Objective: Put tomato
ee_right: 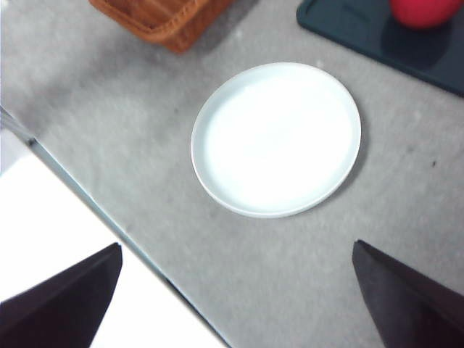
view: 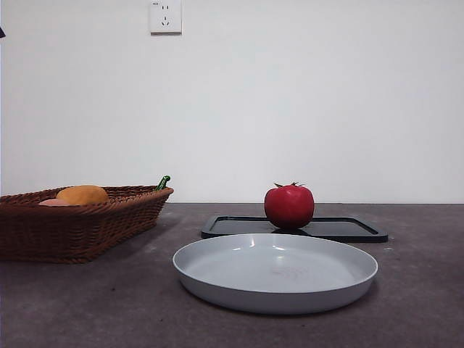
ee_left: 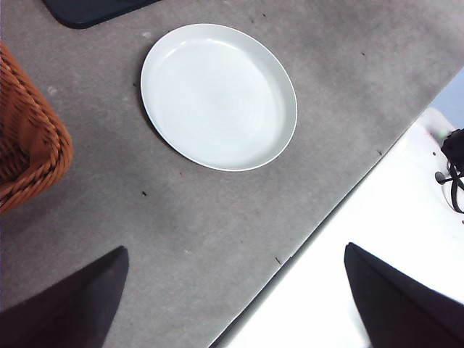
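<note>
A glossy red tomato point(view: 289, 206) with a small dark stem stands on a flat black tray point(view: 348, 230) behind a round white plate point(view: 217, 279). In the right wrist view the tomato point(ee_right: 424, 12) shows at the picture's edge on the tray point(ee_right: 362, 29), beyond the plate point(ee_right: 217, 167). My left gripper point(ee_left: 235, 301) hangs open high over the table's near edge, the plate point(ee_left: 275, 130) some way ahead of it. My right gripper point(ee_right: 239, 297) is open too, high above the same edge, holding nothing.
A brown wicker basket point(view: 101, 225) at the left holds orange-yellow produce point(view: 83, 194) and a green-stemmed item point(view: 164, 182). The basket point(ee_left: 29, 145) lies beside the plate in the left wrist view. The grey tabletop ends at a white ledge point(ee_left: 362, 275).
</note>
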Controlling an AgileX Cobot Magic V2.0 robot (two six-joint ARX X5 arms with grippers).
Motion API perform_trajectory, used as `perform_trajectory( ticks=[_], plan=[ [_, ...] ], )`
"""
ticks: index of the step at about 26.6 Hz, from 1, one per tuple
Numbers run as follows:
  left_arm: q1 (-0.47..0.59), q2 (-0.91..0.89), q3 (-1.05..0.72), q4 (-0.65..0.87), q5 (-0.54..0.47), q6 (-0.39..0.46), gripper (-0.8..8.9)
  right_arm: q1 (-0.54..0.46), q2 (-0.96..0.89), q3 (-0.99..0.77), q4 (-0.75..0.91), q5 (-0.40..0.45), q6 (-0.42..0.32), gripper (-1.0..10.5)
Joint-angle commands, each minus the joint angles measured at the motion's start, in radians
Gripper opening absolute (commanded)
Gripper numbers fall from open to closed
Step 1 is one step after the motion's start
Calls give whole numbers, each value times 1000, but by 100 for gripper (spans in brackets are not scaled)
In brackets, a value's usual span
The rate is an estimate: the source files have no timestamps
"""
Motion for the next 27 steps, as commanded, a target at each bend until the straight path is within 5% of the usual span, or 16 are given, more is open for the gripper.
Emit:
perform_trajectory(
  ticks=[1,8,10,15,18,27],
  plan=[
    [-5,7,19,4,8,6,459,5,-3,8,11,-1,12,504],
    [-5,7,19,4,8,6,458,5,0,8,13,-1,12,496],
    [-5,7,19,3,8,6,437,5,-1,8,14,-1,11,401],
    [-5,7,19,3,8,6,180,5,-1,8,17,-1,11,83],
    [-5,7,19,3,8,6,1,5,-1,8,16,-1,11,8],
    [-5,7,19,4,8,6,8,5,-1,8,29,2,17,8]
  ],
)
